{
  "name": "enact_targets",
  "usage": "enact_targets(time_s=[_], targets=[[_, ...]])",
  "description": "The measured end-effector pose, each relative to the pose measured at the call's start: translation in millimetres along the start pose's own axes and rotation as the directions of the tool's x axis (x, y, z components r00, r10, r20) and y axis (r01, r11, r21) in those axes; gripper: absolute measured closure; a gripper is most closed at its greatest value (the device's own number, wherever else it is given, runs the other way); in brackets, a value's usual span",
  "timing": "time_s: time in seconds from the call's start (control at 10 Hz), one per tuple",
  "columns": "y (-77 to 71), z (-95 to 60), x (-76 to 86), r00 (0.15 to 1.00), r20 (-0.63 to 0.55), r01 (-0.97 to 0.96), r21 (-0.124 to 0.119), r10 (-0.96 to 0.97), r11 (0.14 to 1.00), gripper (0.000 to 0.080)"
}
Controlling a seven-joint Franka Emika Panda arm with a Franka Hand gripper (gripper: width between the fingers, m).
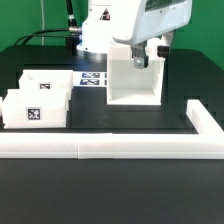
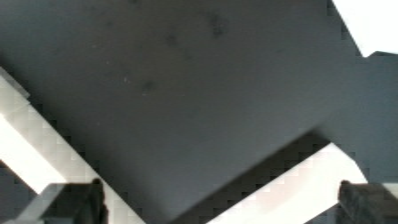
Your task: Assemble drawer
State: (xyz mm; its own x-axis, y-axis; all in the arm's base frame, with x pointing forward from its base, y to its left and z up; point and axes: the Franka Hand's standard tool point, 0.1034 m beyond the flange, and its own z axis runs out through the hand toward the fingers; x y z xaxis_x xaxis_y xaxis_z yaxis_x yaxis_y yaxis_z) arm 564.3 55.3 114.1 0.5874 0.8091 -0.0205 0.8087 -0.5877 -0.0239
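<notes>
The drawer's large white housing [image 1: 134,78] stands upright on the black table, its open side facing the exterior view. Two small white trays with black-and-white tags, one [image 1: 48,88] behind the other [image 1: 32,110], sit at the exterior view's left. My gripper [image 1: 150,55] hangs in front of the housing, at the exterior view's right. In the wrist view the gripper [image 2: 217,205] is open, with the dark fingertips [image 2: 71,205] far apart. A white piece of the border wall lies between them, over dark table. I cannot tell whether a finger touches the housing.
The marker board [image 1: 92,78] lies flat behind the trays, left of the housing. A long low white border wall [image 1: 110,148] runs along the front and turns back at the exterior view's right [image 1: 205,122].
</notes>
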Motion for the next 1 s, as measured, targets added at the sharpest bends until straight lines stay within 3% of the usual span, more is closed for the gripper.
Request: enact_targets(time_s=[0.7,1.0], targets=[[-1.3,-1.3,0.5,1.0,-0.004,-0.022,-0.005,0.022,1.0,0.015],[-54.9,-16.0,-10.2,0.964,-0.045,-0.262,-0.048,0.26,0.964,0.015]])
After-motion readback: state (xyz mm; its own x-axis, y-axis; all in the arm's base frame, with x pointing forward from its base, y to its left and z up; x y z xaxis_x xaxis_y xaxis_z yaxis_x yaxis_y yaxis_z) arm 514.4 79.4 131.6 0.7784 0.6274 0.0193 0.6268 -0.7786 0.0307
